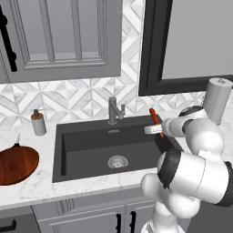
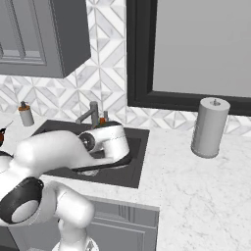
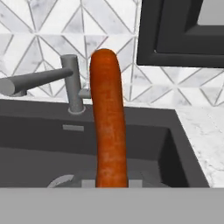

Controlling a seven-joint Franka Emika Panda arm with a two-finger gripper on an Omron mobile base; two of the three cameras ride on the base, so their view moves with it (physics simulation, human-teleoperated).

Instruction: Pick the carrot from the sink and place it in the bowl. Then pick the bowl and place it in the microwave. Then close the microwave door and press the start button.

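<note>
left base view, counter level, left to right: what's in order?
bowl → soap dispenser → sink, its faucet at the back → carrot held upright in the jaws of the gripper → paper towel roll.

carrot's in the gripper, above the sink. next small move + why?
Probably carry it left toward the bowl. The gripper is shut on the carrot, lifted clear of the sink, near its right end; the bowl sits on the counter past the sink's left edge.
</note>
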